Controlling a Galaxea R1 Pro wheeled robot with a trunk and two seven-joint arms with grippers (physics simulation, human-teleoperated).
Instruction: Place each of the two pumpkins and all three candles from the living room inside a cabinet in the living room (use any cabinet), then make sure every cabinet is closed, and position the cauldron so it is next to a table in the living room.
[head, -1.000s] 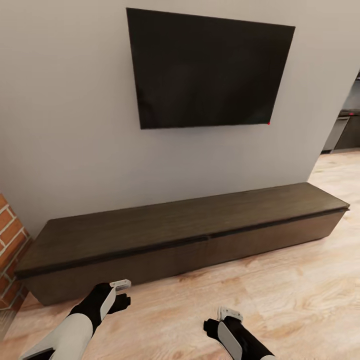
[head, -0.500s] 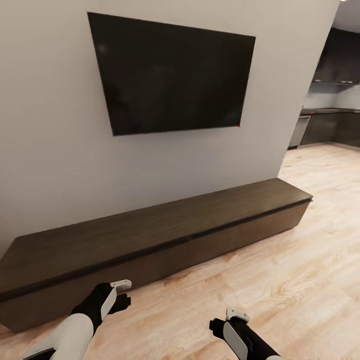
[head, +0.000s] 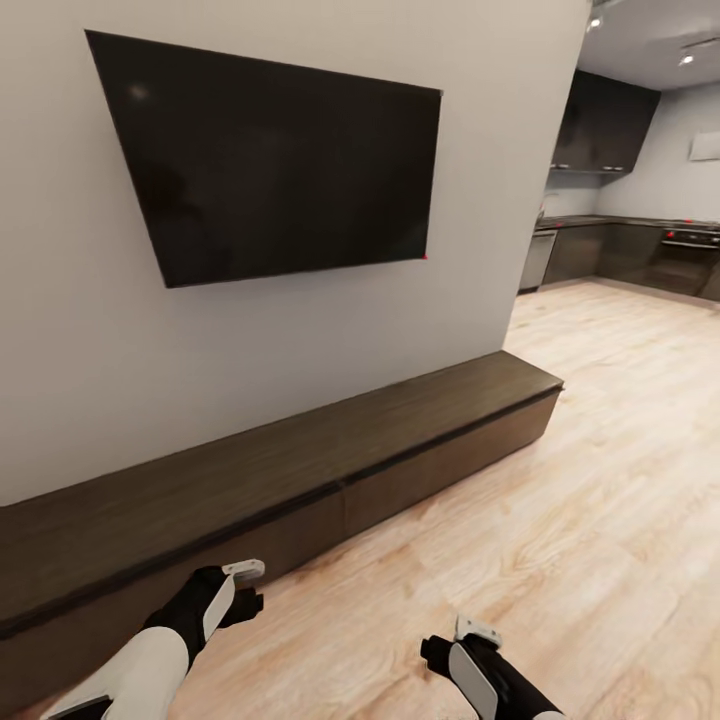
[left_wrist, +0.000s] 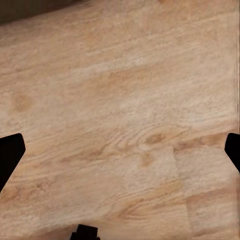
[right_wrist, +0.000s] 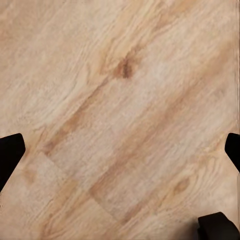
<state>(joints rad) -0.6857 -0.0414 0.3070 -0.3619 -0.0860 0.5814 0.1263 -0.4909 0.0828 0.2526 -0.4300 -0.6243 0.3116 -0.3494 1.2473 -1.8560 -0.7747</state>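
The long, low dark-brown cabinet (head: 300, 465) runs along the grey wall, its flat drawer fronts all closed. My left gripper (head: 245, 590) hangs low over the wooden floor just in front of it. In the left wrist view the left gripper (left_wrist: 120, 155) is open, with bare floor between its dark fingertips (left_wrist: 10, 155). My right gripper (head: 455, 640) hangs further out over the floor. The right wrist view has this gripper (right_wrist: 120, 155) open too, holding nothing. The pumpkins, candles, cauldron and coffee table are out of view.
A large black TV (head: 270, 165) hangs on the wall above the cabinet. Light wooden floor (head: 600, 480) stretches to the right toward a kitchen with dark units (head: 640, 250) at the far right.
The camera has swung to the right: cabinet and TV slid left in the picture, the brick edge left the view and the kitchen came in. Both arms keep their pose.
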